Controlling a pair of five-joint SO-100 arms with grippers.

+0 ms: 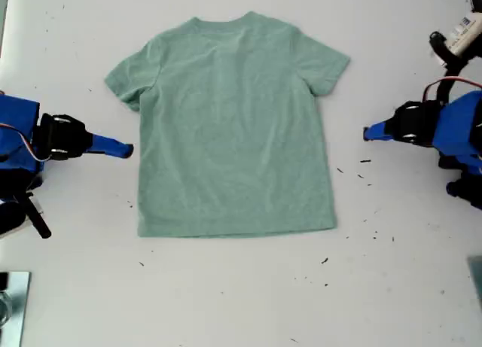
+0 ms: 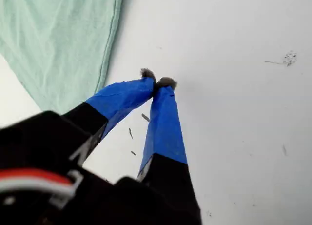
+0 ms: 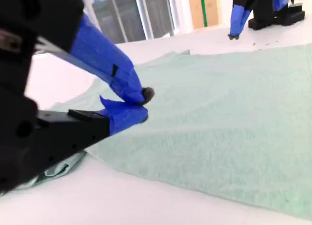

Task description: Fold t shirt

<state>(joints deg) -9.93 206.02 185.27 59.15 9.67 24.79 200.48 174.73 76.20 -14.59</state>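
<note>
t shirt [image 1: 233,129] lies flat on the counter [image 1: 241,294], neck away from the hem, between both closed, empty pincers: first pincer [image 2: 158,82], second pincer [image 3: 145,107].

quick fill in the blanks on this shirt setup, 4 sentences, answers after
1. The t shirt lies spread flat on the white table with its neck toward the exterior view's ____ edge.
2. My first tool is ____, its tips meeting over bare table.
3. In the exterior view, my second tool sits off the t shirt's ____ side.
4. Neither tool is holding the ____.

Missing words: top; shut; left; t shirt
</note>
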